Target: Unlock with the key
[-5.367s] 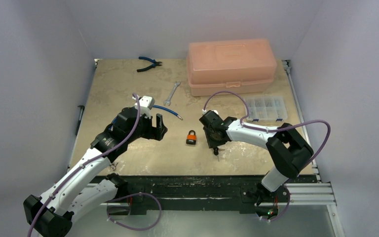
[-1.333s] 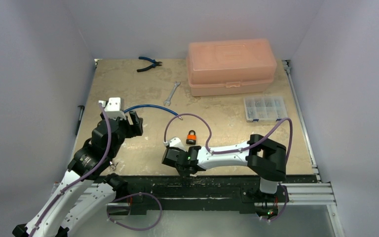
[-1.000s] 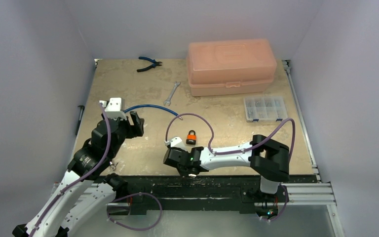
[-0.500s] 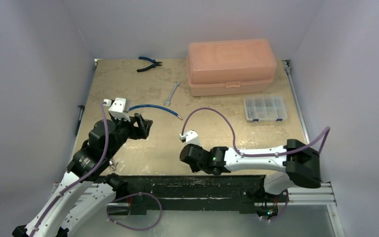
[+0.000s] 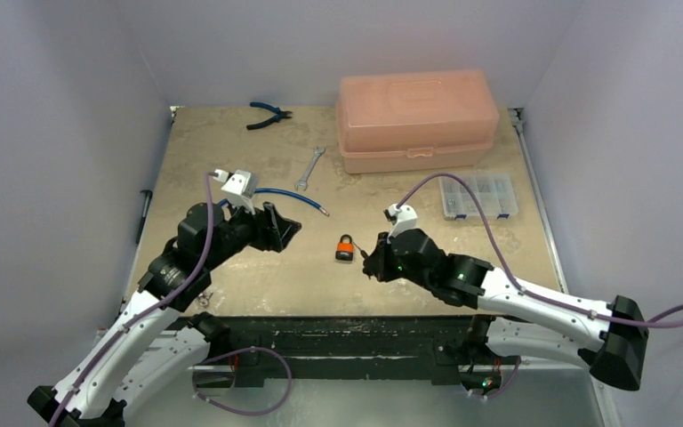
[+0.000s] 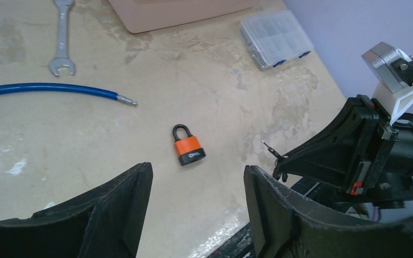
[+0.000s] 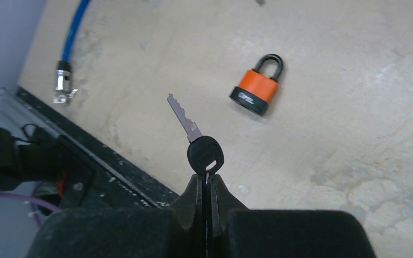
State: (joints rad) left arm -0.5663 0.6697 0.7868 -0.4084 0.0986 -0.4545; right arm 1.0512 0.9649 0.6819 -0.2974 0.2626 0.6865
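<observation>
Padlock [image 5: 345, 247] is lying flat at the centre of the top view, shackle pointing to the top. Right gripper [image 7: 207, 185] is pinching the key [image 7: 193, 133] by its black head, just right of it. Left gripper [image 6: 198, 173] is hovering at the padlock's left, jaws spread, holding nothing.

The left arm is bending forward, its left gripper [image 6: 198, 177] hanging with jaws spread wide. The right arm is stretching low and leftward, its right gripper [image 7: 205, 181] pinching the key [image 7: 203, 152] by the head.
</observation>
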